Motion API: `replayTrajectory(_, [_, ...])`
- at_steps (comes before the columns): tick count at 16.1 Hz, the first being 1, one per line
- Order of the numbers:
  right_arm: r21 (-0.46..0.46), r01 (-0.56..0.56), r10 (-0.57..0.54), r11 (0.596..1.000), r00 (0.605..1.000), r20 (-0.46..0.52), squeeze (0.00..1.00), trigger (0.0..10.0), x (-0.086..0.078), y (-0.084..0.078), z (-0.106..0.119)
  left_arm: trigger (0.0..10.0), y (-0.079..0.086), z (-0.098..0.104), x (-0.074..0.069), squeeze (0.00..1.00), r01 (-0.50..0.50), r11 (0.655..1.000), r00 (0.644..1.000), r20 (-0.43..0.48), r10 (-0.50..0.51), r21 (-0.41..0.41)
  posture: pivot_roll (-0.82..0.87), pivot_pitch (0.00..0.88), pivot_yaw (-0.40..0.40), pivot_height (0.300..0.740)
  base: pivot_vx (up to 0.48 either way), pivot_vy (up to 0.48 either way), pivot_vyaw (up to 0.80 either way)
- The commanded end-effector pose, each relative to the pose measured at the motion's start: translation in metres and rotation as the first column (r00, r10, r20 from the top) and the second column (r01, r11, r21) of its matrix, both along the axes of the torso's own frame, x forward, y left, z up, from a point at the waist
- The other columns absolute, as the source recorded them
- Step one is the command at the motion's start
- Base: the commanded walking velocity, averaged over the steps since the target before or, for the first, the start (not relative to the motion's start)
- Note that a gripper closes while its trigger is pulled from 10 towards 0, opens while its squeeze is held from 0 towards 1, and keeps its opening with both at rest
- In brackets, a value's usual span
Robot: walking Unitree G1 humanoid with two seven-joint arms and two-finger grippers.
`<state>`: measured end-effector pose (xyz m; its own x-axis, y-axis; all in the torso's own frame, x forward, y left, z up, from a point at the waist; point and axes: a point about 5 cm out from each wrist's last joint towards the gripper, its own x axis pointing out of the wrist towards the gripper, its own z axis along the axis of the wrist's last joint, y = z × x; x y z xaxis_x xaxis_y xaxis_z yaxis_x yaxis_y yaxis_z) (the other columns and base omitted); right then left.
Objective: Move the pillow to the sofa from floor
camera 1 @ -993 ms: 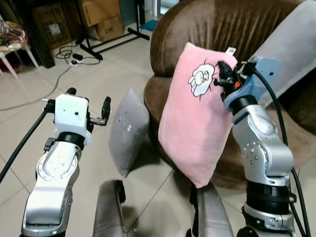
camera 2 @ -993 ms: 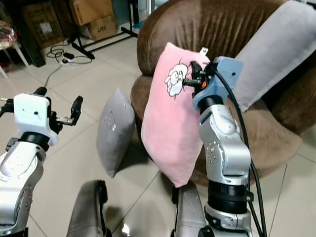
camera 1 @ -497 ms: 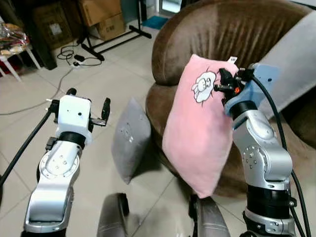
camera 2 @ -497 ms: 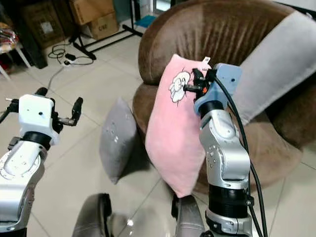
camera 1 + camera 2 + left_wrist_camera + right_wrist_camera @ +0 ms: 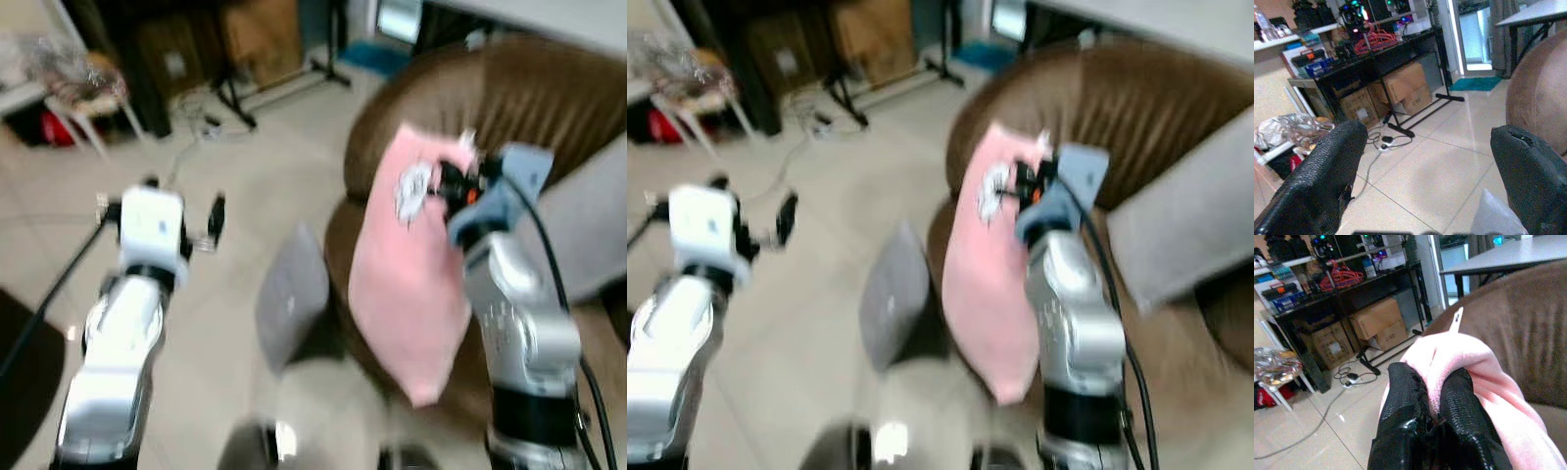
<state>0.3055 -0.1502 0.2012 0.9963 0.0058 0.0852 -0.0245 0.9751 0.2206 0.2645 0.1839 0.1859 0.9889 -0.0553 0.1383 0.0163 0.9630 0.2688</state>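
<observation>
1. The right gripper (image 5: 1432, 426) is pinched tight on the top edge of the pink pillow (image 5: 411, 284); in the right wrist view its two black fingers (image 5: 1405, 406) press a fold of the pink fabric between them, with a small white tag standing up from the pillow's edge.
2. The pink pillow hangs off the floor from that grip, its printed white cartoon figure near the top, and it dangles in front of the brown sofa (image 5: 509, 108), over the sofa's front edge.
3. The left gripper (image 5: 181, 220) is raised out to the robot's left at about the same height, holding nothing; its fingers (image 5: 1322, 171) are spread wide apart in the left wrist view.
4. A grey pillow (image 5: 291, 305) stands on its edge on the tiled floor (image 5: 216, 323), leaning against the sofa's front, between the two arms.
5. A larger grey cushion (image 5: 1181, 230) lies on the sofa to the right.
6. Farther back, cardboard boxes (image 5: 1403, 90) sit under a dark shelf unit, with cables on the floor nearby.
7. The head views are blurred.
</observation>
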Motion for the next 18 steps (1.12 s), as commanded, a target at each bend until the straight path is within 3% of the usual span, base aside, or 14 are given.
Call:
replayTrajectory(1, [0.005, 0.006, -0.007, 1.000, 0.998, 0.068, 0.00, 10.0, -0.003, 0.000, 0.015, 10.0, -0.002, 0.001, 0.001, 0.00, 0.022, 1.000, 1.000, 0.000, -0.022, 0.019, -0.11, 0.000, 0.042, 0.740, 0.000, 0.000, 0.00])
replayTrajectory(7, [-0.013, 0.042, -0.042, 0.999, 0.999, 0.027, 0.00, 10.0, -0.003, -0.005, 0.007, 10.0, -0.004, -0.001, 0.002, 0.00, 0.046, 0.999, 0.999, -0.012, -0.046, 0.000, -0.11, 0.000, 0.052, 0.740, 0.000, 0.000, 0.00])
replayTrajectory(13, [-0.035, -0.062, 0.062, 0.997, 0.998, -0.003, 0.00, 10.0, -0.001, 0.015, 0.000, 10.0, -0.006, 0.001, 0.005, 0.00, 0.049, 0.999, 0.999, 0.001, -0.049, 0.018, -0.11, 0.000, 0.050, 0.740, 0.000, 0.000, 0.00])
replayTrajectory(18, [-0.034, -0.095, 0.095, 0.995, 0.995, -0.008, 0.00, 10.0, 0.001, 0.021, -0.001, 10.0, -0.005, 0.003, 0.005, 0.00, 0.056, 0.998, 0.998, 0.014, -0.056, 0.005, -0.10, 0.000, 0.044, 0.740, 0.000, 0.000, -0.73])
